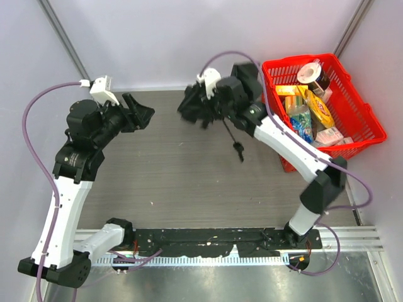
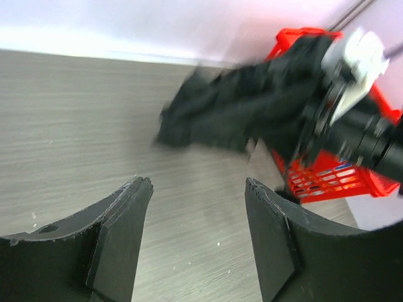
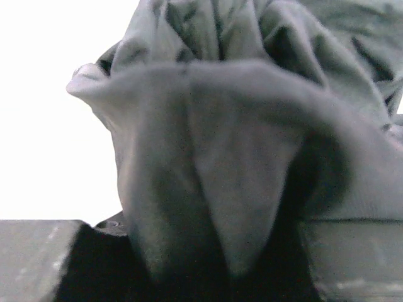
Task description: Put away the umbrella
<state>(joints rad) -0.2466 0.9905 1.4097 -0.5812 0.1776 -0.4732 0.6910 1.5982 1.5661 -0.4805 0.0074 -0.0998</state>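
Transport is the step in hand: the right hand (image 1: pixel 214 104) is closed on the all-black fabric collapsible umbrella (image 1: pixel 194 108), which is bundled into a crumpled lump and held in the air over the far part of the grey wood-grain table (image 1: pixel 189 182), just left of the red plastic mesh basket (image 1: pixel 373 131). The right wrist view shows folds of the dark cloth packed between that hand's two fingers, so the grip looks full, though how firm it is cannot be told. A thin black strap (image 1: pixel 238 150) dangles from the bundle toward the table. The left hand (image 1: pixel 140 113) stands well apart on the left side, its jaws wide with nothing between them, pointing toward the bundle. The basket already holds packets and bottles (image 1: pixel 308 113) that fill much of it. Judging by this, the next move calls for swinging the bundle left, away from the basket, toward the middle of the table, and then lowering it onto the tabletop before the right hand lets go. Loose cloth may spill over the table.
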